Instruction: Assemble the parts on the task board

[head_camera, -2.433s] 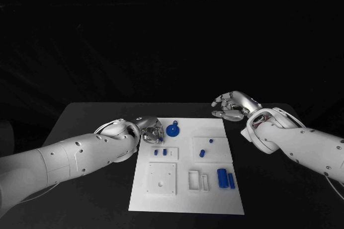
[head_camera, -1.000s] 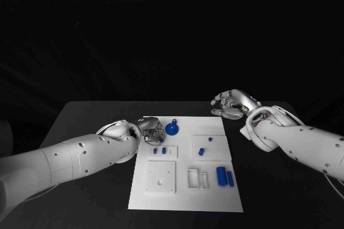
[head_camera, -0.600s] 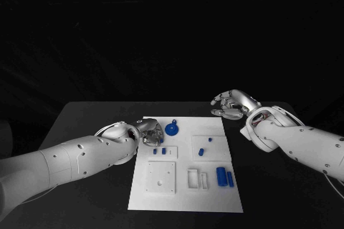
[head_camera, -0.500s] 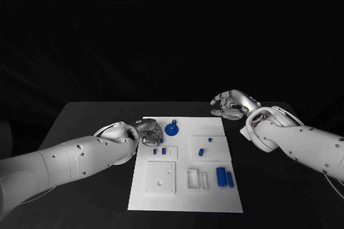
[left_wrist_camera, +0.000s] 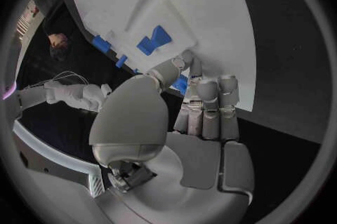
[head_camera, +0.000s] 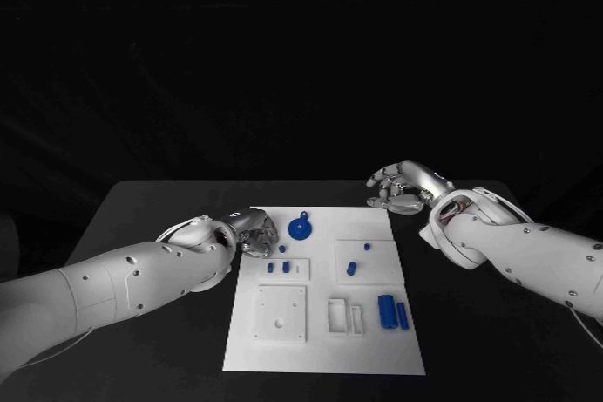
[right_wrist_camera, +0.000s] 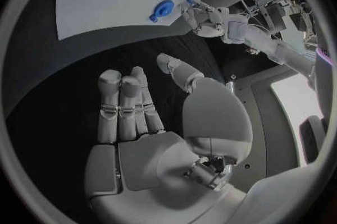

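The task board (head_camera: 324,332) lies flat in the middle of the black surface (head_camera: 151,210), its long sides running from the near edge toward the far edge. The blue parts sit on it: a round part with a tab (head_camera: 301,228) near the board's far edge, two small pieces (head_camera: 278,266) in a raised block on its left side, a slanted peg (head_camera: 352,267) and a small stud (head_camera: 366,245) in the block to the right, and two upright bars (head_camera: 392,311) toward the right edge. The left hand (head_camera: 255,231) rests at the board's far left corner, fingers curled; the left wrist view shows a blue piece (left_wrist_camera: 181,82) between its thumb and fingers, so it appears to be pinching a small part. The right hand (head_camera: 403,187) hovers over the bare surface beyond the board's far right corner, fingers loosely spread and holding nothing, as the right wrist view (right_wrist_camera: 140,123) confirms. In judgement, the parts are light, rigid moulded pieces, smooth enough to slip or tip; each is best taken across its flat sides with a fingertip pinch. The head view gives the whole layout but hides the left hand's grasp; the left wrist view exposes that contact at close range.
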